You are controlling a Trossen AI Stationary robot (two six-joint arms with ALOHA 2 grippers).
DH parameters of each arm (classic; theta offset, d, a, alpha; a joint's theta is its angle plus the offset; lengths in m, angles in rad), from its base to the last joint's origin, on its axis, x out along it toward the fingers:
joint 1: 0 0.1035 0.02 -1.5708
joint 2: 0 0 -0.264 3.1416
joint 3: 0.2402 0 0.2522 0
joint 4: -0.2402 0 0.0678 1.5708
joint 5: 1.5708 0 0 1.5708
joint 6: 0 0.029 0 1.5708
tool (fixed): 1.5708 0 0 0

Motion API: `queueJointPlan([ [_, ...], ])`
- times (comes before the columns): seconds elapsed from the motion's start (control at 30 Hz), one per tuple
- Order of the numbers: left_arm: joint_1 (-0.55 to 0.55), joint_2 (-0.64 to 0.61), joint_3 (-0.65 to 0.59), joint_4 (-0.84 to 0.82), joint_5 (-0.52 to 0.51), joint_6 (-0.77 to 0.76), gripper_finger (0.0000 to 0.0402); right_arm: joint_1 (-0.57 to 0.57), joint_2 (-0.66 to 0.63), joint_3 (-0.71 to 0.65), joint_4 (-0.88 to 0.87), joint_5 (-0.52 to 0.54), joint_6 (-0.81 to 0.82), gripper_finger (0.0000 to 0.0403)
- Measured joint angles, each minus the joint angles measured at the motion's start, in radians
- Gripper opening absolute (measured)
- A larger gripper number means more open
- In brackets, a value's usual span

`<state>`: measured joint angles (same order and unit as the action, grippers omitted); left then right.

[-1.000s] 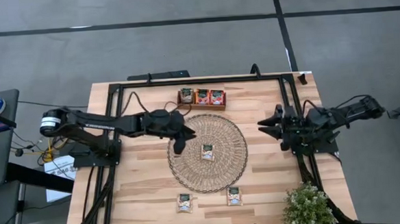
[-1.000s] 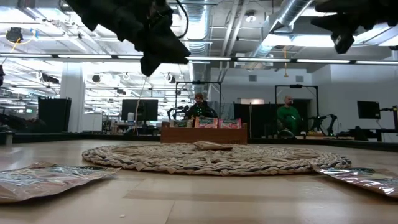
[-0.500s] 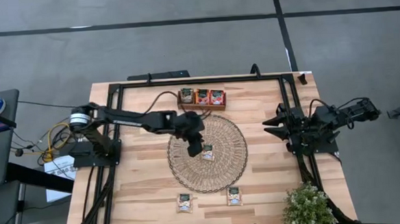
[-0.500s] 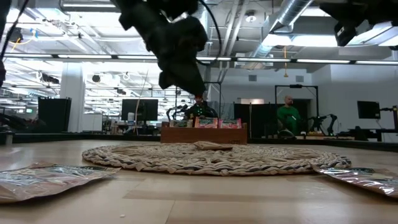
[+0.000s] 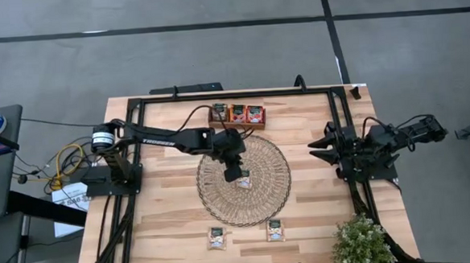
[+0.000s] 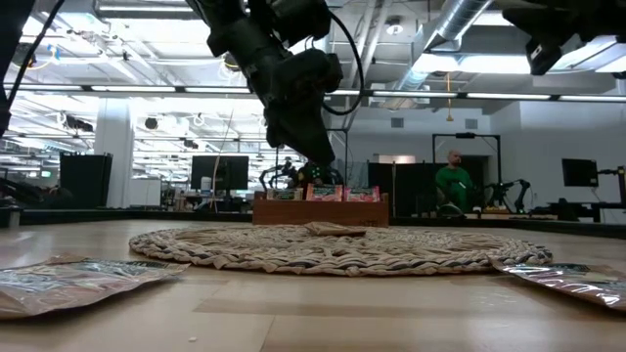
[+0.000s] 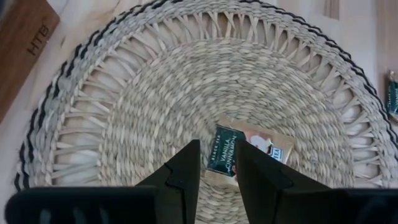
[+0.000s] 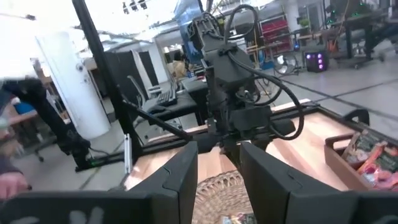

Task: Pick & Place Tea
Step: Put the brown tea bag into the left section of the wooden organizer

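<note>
A beige tea sachet (image 7: 252,154) with a dark green top lies flat on the middle of the round woven mat (image 5: 221,203). My left gripper (image 7: 216,147) hangs open just above the sachet's green end, slanting down and touching nothing; the low view shows it (image 6: 321,164) clear of the mat. Two more sachets (image 5: 217,238) (image 5: 275,230) lie on the table near its front edge. The wooden tray (image 5: 237,114) at the far side of the mat holds sachets standing upright. My right gripper (image 5: 313,149) waits open, high at the table's right.
A potted plant (image 5: 361,242) stands at the near right corner. Black frame rails (image 5: 135,137) run along the table's left, far and right sides. People sit in the room beyond the table (image 6: 453,186). Bare wood lies left and right of the mat.
My left gripper has moved a little toward the table's right over the mat, has sunk lower and tipped further down. It now stands above the sachet. The sachet has stayed where it was.
</note>
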<state>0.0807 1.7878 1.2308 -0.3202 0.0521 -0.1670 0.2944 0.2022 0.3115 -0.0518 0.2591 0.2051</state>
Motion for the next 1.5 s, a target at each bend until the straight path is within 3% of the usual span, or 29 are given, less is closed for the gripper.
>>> queueJointPlan([
  [0.13, -0.001, 0.012, 0.0, 0.009, 0.002, 0.006, 0.0089, 0.0, 0.001, 0.0, 0.0, -0.055, -0.061, 0.0114],
  [0.33, -0.009, 0.026, 0.001, 0.015, 0.032, 0.043, 0.0092, -0.004, 0.0, -0.036, 0.011, -0.101, -0.02, 0.0114],
  [0.7, -0.009, 0.031, 0.0, 0.037, 0.02, 0.07, 0.0103, -0.024, -0.001, -0.221, 0.293, -0.155, 0.036, 0.0114],
  [1.0, -0.009, 0.031, 0.0, 0.042, -0.044, -0.012, 0.0143, -0.042, -0.002, -0.223, 0.309, -0.182, 0.058, 0.0114],
  [1.17, -0.009, 0.031, 0.0, 0.078, -0.031, -0.07, 0.0157, -0.04, -0.002, -0.223, 0.308, -0.185, 0.059, 0.0114],
  [1.33, -0.017, 0.031, 0.0, 0.089, 0.011, -0.032, 0.0166, -0.04, -0.002, -0.223, 0.3, -0.185, 0.059, 0.0114],
  [1.5, -0.041, 0.031, 0.0, 0.074, 0.012, 0.019, 0.0202, -0.04, -0.002, -0.223, 0.296, -0.185, 0.059, 0.0114],
])
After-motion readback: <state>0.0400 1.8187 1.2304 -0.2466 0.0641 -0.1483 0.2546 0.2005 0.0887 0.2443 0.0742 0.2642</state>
